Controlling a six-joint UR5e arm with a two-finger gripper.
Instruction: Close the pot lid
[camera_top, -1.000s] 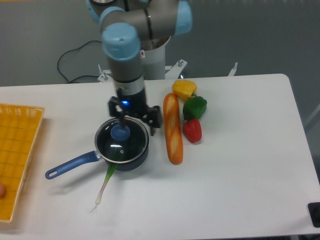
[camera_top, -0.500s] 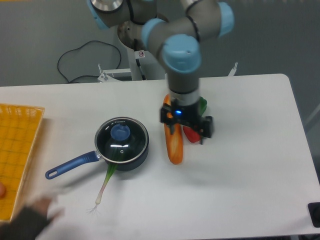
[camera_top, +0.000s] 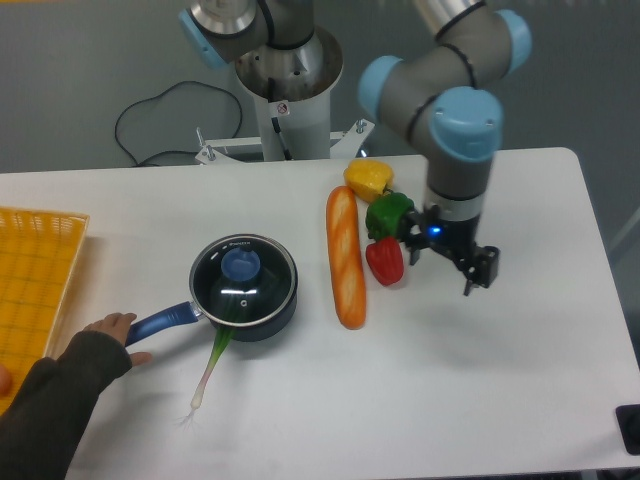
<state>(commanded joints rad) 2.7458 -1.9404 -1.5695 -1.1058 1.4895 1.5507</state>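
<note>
On the left half of the bench, the pot lid sits on the pot, with a person's hand at the blue handle. Well to the right, beside the red pepper, hangs the robot's hand, holding nothing; its fingers are spread apart.

Even, bright overhead light, soft shadows, slight glare on the pot lid.
</note>
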